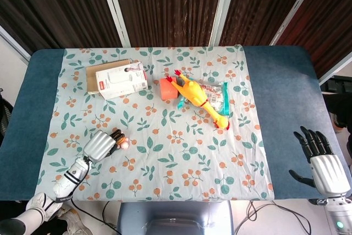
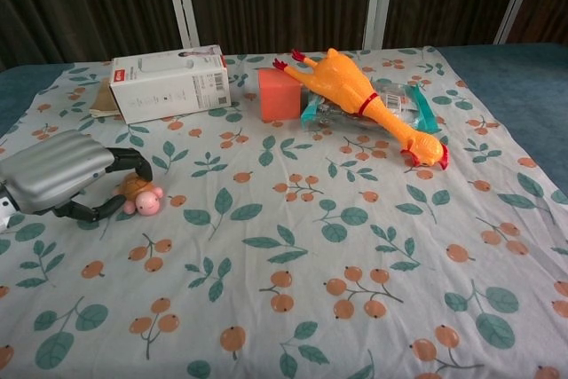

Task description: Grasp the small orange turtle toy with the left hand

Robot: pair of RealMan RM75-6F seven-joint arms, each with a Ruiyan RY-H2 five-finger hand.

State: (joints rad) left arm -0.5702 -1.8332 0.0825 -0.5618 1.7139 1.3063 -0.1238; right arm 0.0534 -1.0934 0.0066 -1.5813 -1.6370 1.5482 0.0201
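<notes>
Nearest, at eight o'clock on the floral cloth [image 2: 293, 308]: left hand [image 2: 55, 175] curled loosely around small orange turtle toy [image 2: 140, 193], dark fingers [image 2: 133, 159] bracketing it, firm grip unclear. Beyond, at twelve: white box [image 2: 169, 82], rubber chicken [image 2: 364, 95]. Off at four: right hand [image 1: 324, 160] splayed, empty.

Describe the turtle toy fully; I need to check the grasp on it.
The turtle is a small toy with an orange-brown shell and a pink, rounded head that points toward the table's middle. It looks like smooth rubber or plastic. It sits on the leaf-print cloth near the left front edge. The left hand's dark fingers curl around its shell, one above and one along the cloth. Whether they press it firmly is unclear.
</notes>
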